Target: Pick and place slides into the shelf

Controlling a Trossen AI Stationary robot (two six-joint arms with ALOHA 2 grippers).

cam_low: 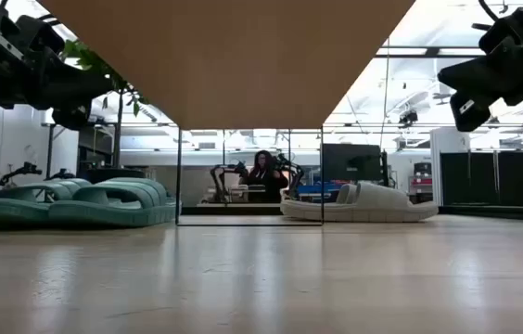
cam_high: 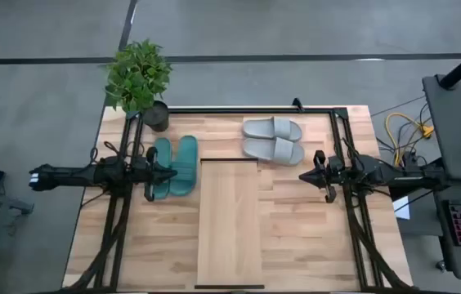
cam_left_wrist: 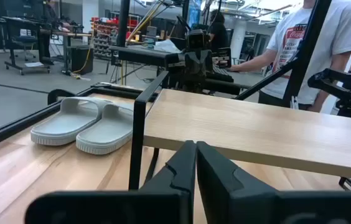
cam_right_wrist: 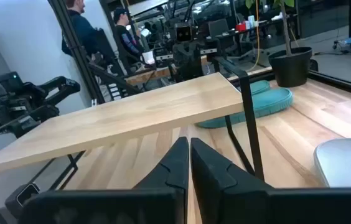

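Note:
Two teal-green slides lie side by side on the table at the far left (cam_high: 174,167), also seen in the low view (cam_low: 76,204). Two light grey slides (cam_high: 273,139) lie side by side on the table at the far middle, also in the left wrist view (cam_left_wrist: 85,124). The shelf (cam_high: 229,220), a long pale wood panel, stands on thin black legs above the table's middle. My left gripper (cam_high: 173,174) is shut and empty, and hovers above the teal slides, pointing at the shelf. My right gripper (cam_high: 302,175) is shut and empty, in the air to the right of the shelf.
A potted plant (cam_high: 139,77) stands at the table's far left corner. A black frame rail (cam_high: 247,109) runs along the far edge. The shelf's thin black legs (cam_low: 179,176) stand between the two pairs. People stand beyond the table (cam_left_wrist: 306,43).

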